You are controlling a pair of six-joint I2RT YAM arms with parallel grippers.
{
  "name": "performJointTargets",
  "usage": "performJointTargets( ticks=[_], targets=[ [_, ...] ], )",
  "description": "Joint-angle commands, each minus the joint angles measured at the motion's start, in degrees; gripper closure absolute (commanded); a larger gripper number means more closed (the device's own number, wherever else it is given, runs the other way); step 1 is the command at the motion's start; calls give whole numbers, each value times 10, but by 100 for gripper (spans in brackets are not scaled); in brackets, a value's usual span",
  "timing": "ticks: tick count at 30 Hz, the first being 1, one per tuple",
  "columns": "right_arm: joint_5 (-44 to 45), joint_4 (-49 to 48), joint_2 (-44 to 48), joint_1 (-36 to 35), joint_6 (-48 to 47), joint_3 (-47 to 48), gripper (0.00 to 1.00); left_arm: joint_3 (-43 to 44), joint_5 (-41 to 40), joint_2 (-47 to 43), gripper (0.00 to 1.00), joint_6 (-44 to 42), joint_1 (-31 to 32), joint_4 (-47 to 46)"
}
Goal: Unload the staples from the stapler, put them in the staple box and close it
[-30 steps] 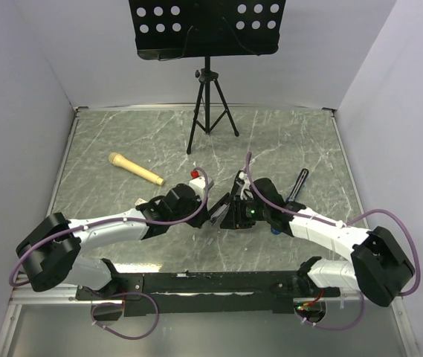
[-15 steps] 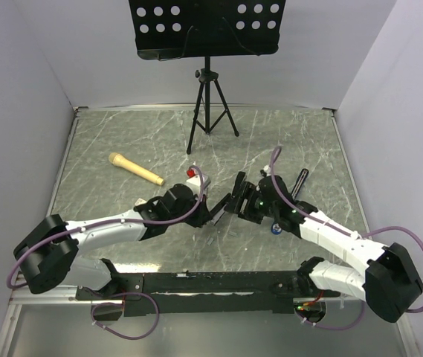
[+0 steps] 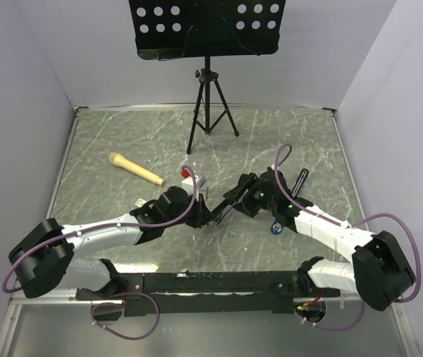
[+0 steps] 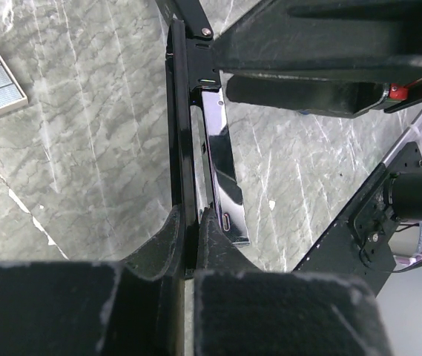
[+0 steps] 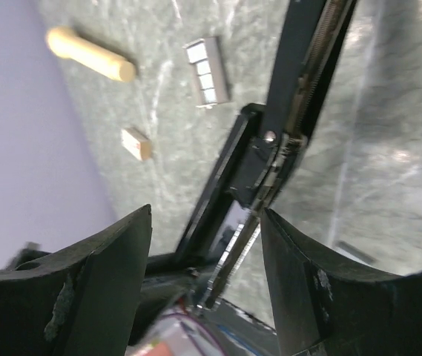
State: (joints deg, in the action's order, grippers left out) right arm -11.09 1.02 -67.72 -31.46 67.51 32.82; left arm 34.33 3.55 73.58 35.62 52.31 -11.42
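Note:
The stapler point(image 3: 224, 210) is black, long and hinged, with a chrome magazine point(image 4: 224, 170). It is swung open between the two grippers. My left gripper point(image 3: 208, 213) is shut on its thin black base bar point(image 4: 182, 148). My right gripper point(image 3: 242, 198) is open, its fingers point(image 5: 107, 252) spread on either side of the stapler's upper arm point(image 5: 307, 67); I cannot tell whether they touch it. The spring and staple channel show in the right wrist view point(image 5: 259, 222). A small grey segmented block point(image 3: 198, 182) lies on the table just beyond the left wrist.
A beige cylinder point(image 3: 135, 169) lies at the left. A small beige block point(image 5: 136, 143) sits near it. A black tripod point(image 3: 210, 111) holding a music stand point(image 3: 207, 26) is at the back. A thin black tool point(image 3: 298, 184) lies behind the right arm.
The right arm has moved toward the back and its gripper now stands wider open, though not fully. The left gripper has moved slightly farther away, and the stapler is spread open more.

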Motion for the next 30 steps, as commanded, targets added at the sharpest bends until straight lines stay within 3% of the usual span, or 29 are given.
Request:
performJointTargets(
  ticks=[1, 4, 8, 17, 19, 22, 25, 28, 30],
  targets=[
    [2, -42, -9, 2, 70, -17, 31, 0, 7, -28, 99, 24, -1, -92],
    [17, -54, -7, 3, 90, -36, 31, 1, 8, -27, 99, 24, 0, -91],
    [31, -53, -17, 3, 81, -33, 39, 3, 10, -22, 99, 26, -1, -92],
    [26, -94, -67, 10, 96, -32, 47, 7, 11, -16, 99, 29, -1, -92],
    [33, -128, -72, 11, 94, -47, 55, 7, 14, -16, 99, 30, -1, -91],
    [48, -155, -65, 17, 88, -59, 80, 7, 18, -15, 99, 31, -1, -91],
    [60, -180, -45, 22, 83, -82, 96, 12, 22, -12, 99, 31, -1, -84],
    [77, -165, -26, 31, 58, -78, 100, 27, 32, 2, 94, 24, -1, -68],
    [78, -145, -21, 40, 35, -66, 100, 30, 38, 6, 77, 22, -2, -63]
  ],
)
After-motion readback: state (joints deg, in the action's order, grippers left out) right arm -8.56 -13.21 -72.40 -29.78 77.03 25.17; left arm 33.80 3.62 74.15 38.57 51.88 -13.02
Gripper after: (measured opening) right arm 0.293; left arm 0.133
